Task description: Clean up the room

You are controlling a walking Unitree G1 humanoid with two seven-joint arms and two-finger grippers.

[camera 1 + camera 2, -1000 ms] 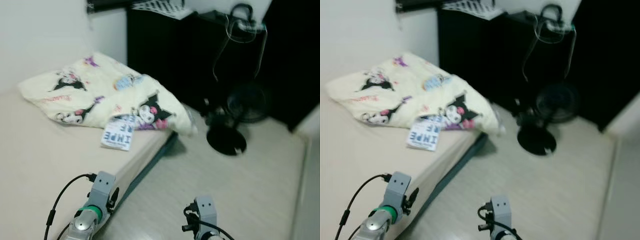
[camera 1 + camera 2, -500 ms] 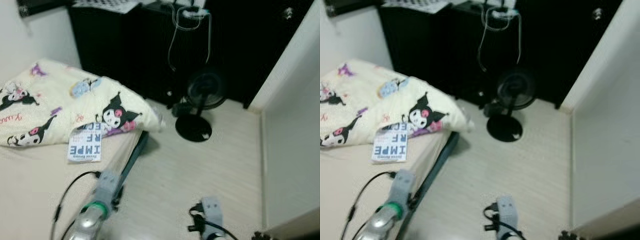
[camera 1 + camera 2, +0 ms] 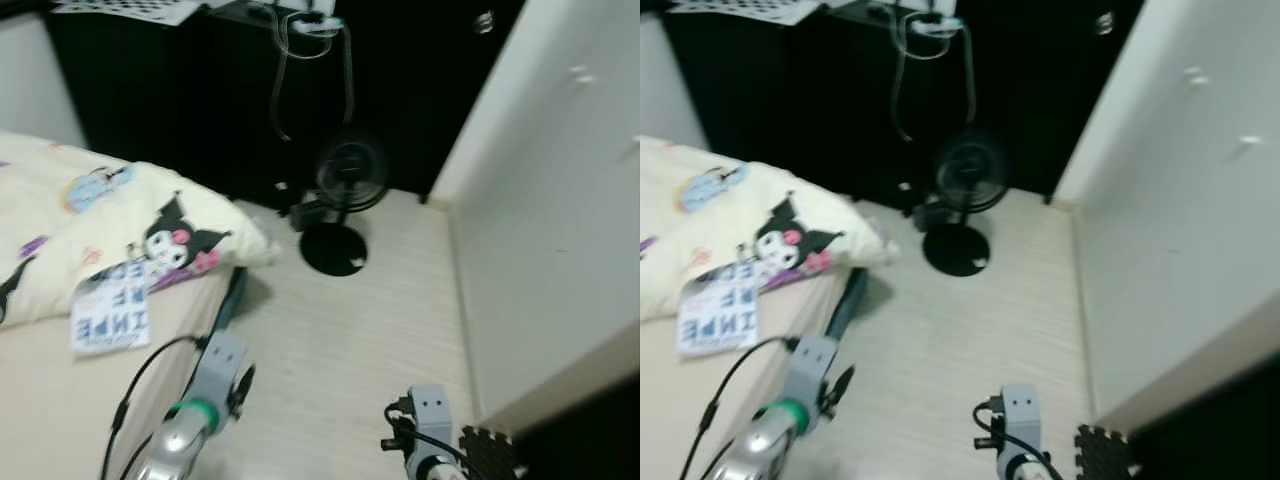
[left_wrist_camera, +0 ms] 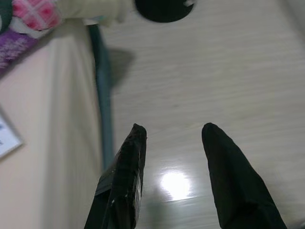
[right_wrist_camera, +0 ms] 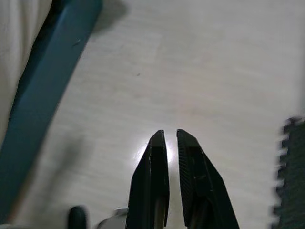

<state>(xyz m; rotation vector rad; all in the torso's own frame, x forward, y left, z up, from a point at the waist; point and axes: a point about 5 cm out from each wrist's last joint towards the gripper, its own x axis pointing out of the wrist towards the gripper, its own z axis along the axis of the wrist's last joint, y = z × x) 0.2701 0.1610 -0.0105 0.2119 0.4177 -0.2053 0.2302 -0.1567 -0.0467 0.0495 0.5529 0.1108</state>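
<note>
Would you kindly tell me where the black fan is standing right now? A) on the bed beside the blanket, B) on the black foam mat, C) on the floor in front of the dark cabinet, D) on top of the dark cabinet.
C: the fan stands with its round base on the pale floor, just in front of the dark cabinet and clear of the bed.

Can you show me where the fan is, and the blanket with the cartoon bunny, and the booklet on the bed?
fan (image 3: 349, 172): left eye view, on its round cage.
blanket (image 3: 110, 215): left eye view, on the cream cloth.
booklet (image 3: 108, 312): left eye view, on its printed cover.
</note>
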